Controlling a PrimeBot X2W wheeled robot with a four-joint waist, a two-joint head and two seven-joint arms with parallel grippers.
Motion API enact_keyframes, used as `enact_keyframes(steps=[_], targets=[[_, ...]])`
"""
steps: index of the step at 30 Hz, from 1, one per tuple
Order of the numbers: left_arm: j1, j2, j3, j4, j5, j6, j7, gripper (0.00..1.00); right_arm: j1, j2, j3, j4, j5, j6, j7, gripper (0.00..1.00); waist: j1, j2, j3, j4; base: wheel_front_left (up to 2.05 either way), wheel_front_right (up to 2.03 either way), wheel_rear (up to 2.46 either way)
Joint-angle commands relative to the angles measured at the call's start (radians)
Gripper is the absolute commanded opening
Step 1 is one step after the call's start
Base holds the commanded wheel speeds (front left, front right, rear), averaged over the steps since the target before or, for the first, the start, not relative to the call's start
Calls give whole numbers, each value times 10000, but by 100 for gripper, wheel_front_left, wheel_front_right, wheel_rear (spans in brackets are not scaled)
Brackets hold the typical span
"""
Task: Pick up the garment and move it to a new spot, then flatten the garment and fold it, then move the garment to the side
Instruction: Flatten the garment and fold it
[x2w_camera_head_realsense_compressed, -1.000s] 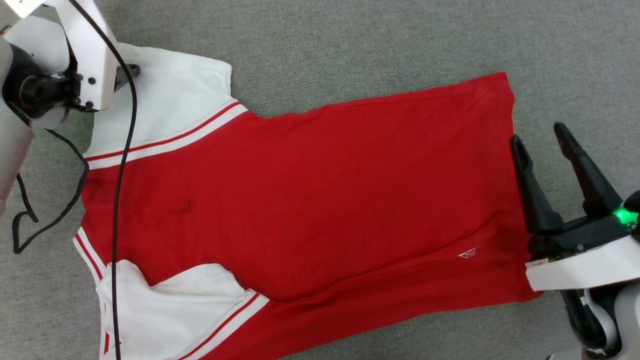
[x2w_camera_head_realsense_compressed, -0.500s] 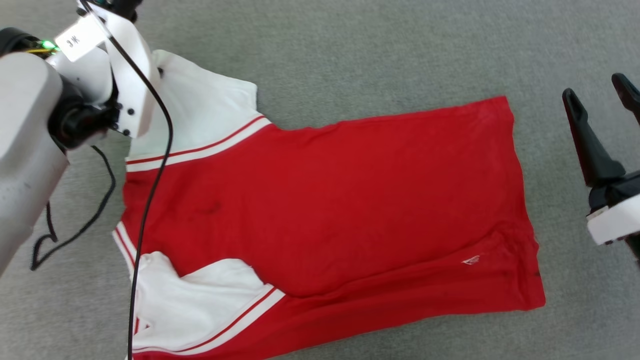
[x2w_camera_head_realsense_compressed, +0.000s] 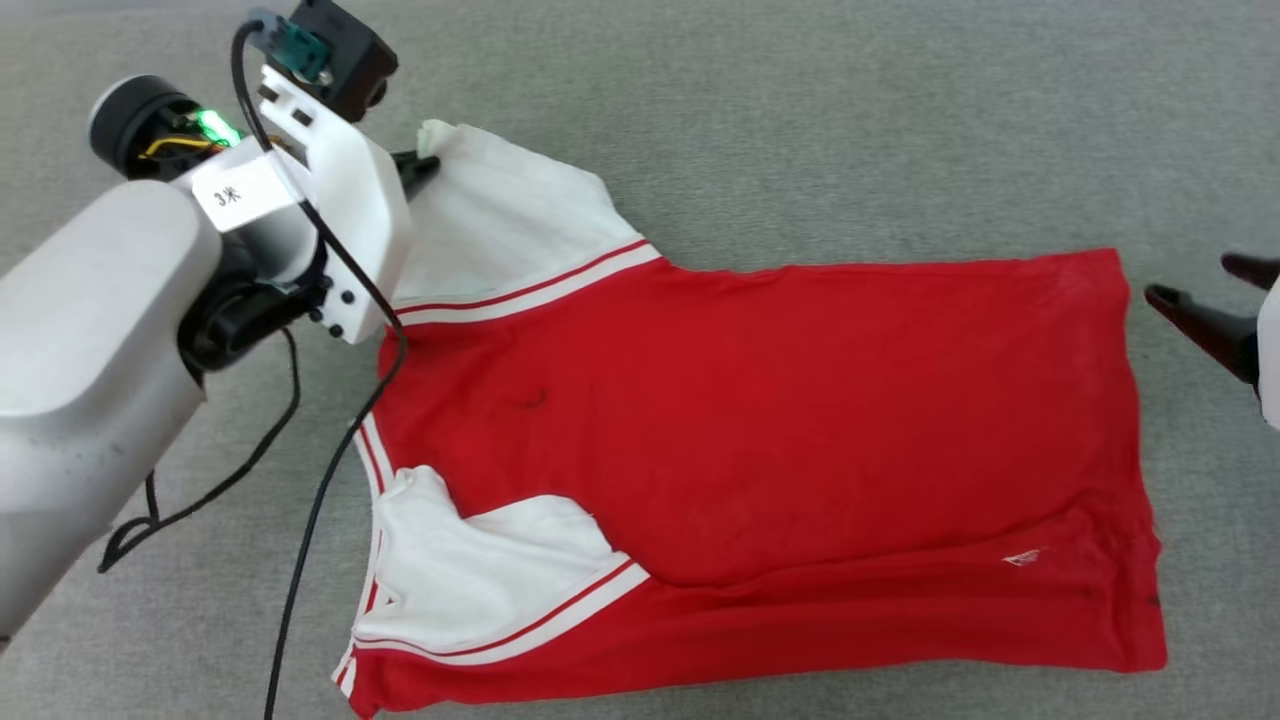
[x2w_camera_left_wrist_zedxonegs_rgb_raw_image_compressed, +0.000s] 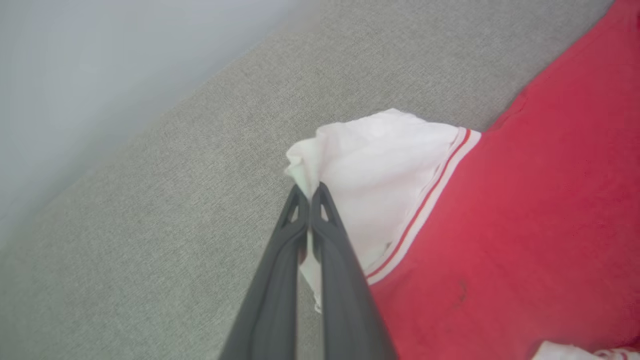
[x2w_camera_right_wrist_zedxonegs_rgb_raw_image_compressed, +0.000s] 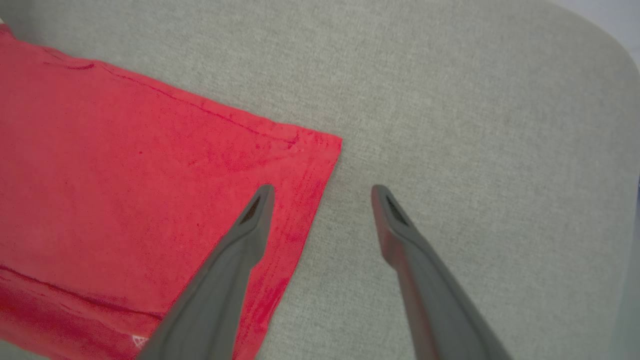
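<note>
While my left gripper (x2w_camera_left_wrist_zedxonegs_rgb_raw_image_compressed: 310, 192) is clenched on the outer corner of the far white sleeve (x2w_camera_head_realsense_compressed: 510, 215), whose tip appears raised a little off the grey cloth-covered surface (x2w_camera_head_realsense_compressed: 800, 120), the garment (x2w_camera_head_realsense_compressed: 760, 420) lies spread across the middle of that surface, sleeves toward my left and hem (x2w_camera_head_realsense_compressed: 1138, 430) toward my right. My right gripper (x2w_camera_right_wrist_zedxonegs_rgb_raw_image_compressed: 322, 192) hangs with its jaws wide apart at the hem's far corner, one finger over the red cloth and the other over bare grey, gripping nothing. By my reading, the pick-up and the move to a new spot are done and the flattening is largely done too: the red body lies smooth, with only light wrinkles near the small white hem mark (x2w_camera_head_realsense_compressed: 1022, 558). Folding looks begun rather than finished. The near sleeve (x2w_camera_head_realsense_compressed: 480, 570) is turned in over the body, and a long crease runs along the near edge toward the hem, which suggests that side is already folded over. The sleeve between my left fingers seems to be the matching one, not yet turned in. What remains, as I judge it, is to bring this sleeve and its side across, fold the length from hem toward the sleeves, and then carry the folded garment to the side. My left arm's black cable (x2w_camera_head_realsense_compressed: 330, 470) hangs in front of the shoulder end in the head view.
</note>
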Motion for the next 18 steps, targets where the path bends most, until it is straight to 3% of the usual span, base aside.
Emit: enact_keyframes(steps=[1,6,14,18], targets=[[113,-2,32,-175,29,73,-115,0,-378,-160,199,254,4,-10,339,100,0,0,87,185,0,0,0],[31,-8,46,-708,211,228,-292,0,-1069,65,769,1407,-19,-12,938,100,0,0,368,477,0,0,0],[-178,-46,70,-1182,405,325,-479,0,-1805,567,1252,3019,-236,-10,339,100,0,0,871,791,0,0,0],[-137,-24,65,-1251,451,370,-615,0,-1732,751,2023,3723,-197,-7,309,100,0,0,1014,862,0,0,0]])
